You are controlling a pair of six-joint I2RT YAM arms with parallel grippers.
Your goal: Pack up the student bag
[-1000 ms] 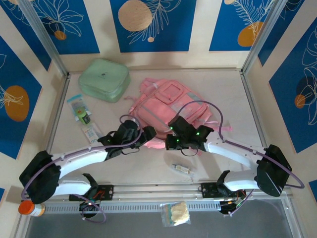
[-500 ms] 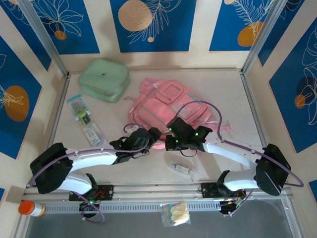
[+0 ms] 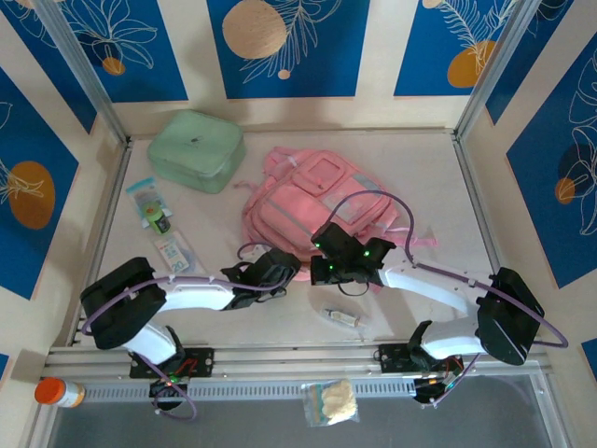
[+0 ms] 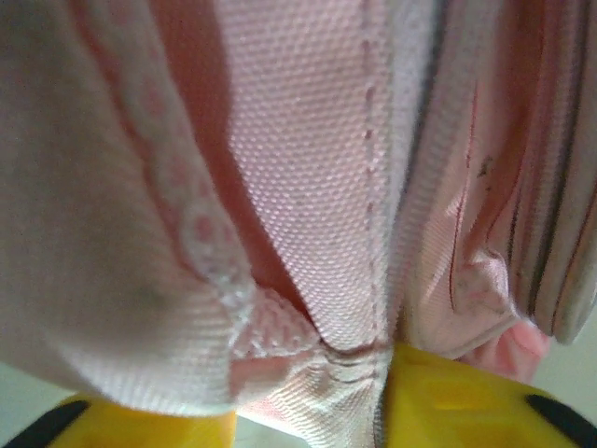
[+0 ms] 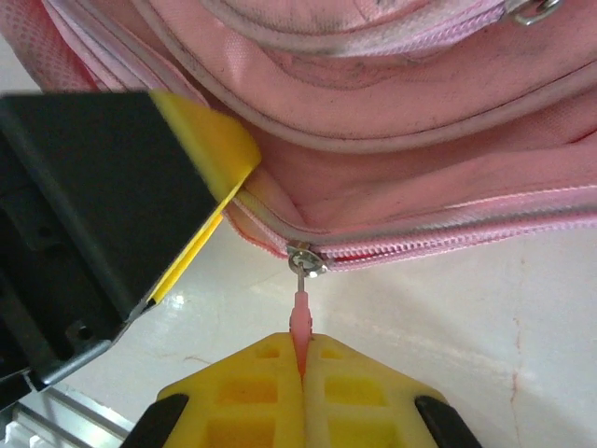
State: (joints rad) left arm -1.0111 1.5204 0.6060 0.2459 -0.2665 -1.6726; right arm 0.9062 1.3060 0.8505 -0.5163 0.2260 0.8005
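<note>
The pale table (image 3: 438, 187) carries a pink backpack (image 3: 308, 201), which lies flat around the middle, and a mint-green zip case (image 3: 196, 149) in the far left corner, apart from it. Near the left edge lie two flat packets, one clear packet (image 3: 151, 207) with something green inside and one white packet (image 3: 173, 252) just in front of it. A small clear tube (image 3: 342, 318) lies near the front edge.

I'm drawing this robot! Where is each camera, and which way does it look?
Top: above and behind, looking down at table, student bag, left arm, right arm.
Left wrist: on left arm, close to bag fabric; left pincer below.
Right wrist: on right arm, facing bag's edge; right pincer shut on zip pull.
All see the bag.
</note>
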